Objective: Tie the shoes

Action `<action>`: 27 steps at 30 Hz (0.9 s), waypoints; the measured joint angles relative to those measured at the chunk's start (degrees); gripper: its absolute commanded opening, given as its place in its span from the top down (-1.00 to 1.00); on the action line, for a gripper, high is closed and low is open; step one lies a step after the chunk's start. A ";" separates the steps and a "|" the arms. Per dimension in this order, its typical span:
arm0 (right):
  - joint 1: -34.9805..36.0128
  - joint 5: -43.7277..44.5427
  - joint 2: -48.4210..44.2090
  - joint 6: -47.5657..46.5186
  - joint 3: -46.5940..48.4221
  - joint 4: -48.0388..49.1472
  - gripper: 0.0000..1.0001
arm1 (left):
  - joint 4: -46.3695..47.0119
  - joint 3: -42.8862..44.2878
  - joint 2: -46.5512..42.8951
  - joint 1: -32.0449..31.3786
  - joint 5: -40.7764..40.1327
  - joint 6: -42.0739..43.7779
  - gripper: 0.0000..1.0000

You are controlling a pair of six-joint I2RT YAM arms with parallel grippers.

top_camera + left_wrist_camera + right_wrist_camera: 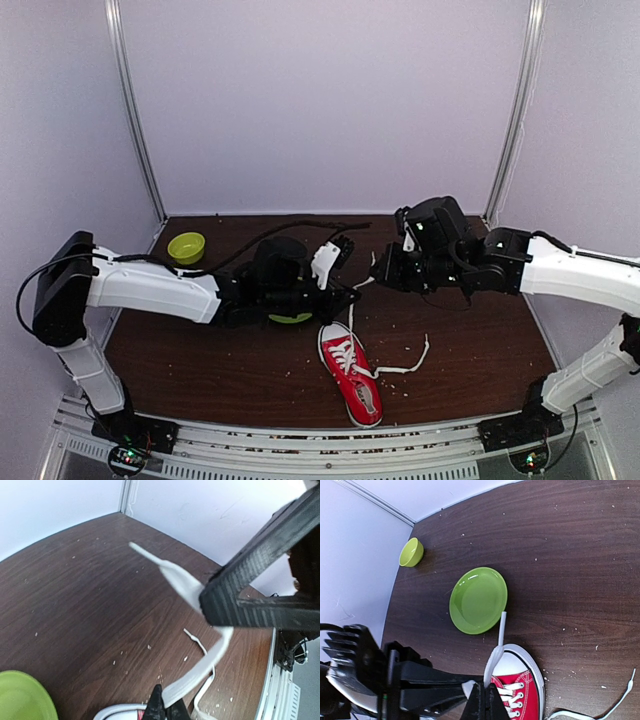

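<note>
The red sneaker (352, 375) sits on the desk (180, 350) by its near edge, toe pointing far. Above it both tools grip one white lace (175, 577): the left tool (165, 707) pinches it low down, and the right tool (482, 705) pinches it nearer the tip. A green plate (479, 600) lies just beyond the toe.

No text, label, brand, number or sign can be read anywhere in these views.

Pale walls (320, 100) close round my dark wooden table (480, 340), metal rails (135, 110) in the corners, white specks (536, 559) scattered.
</note>
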 measured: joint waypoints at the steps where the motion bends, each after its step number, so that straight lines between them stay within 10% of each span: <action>1: 0.13 -0.13 -0.07 0.02 -0.57 -0.20 1.00 | -0.13 -1.20 -1.20 0.00 -0.31 -0.44 1.00; 6: 1.68 -1.07 1.31 -0.17 -1.62 -0.31 0.74 | -0.79 -6.82 -8.28 -0.07 -0.61 -2.99 1.00; 13: 2.89 -0.98 9.75 -1.88 4.07 -2.99 -0.66 | -3.58 -14.95 -15.43 0.42 -4.68 -8.15 1.00; 27: -7.26 3.96 -6.62 1.66 -19.78 -11.06 -0.71 | -11.69 -15.19 -7.10 3.96 -4.92 -18.49 1.00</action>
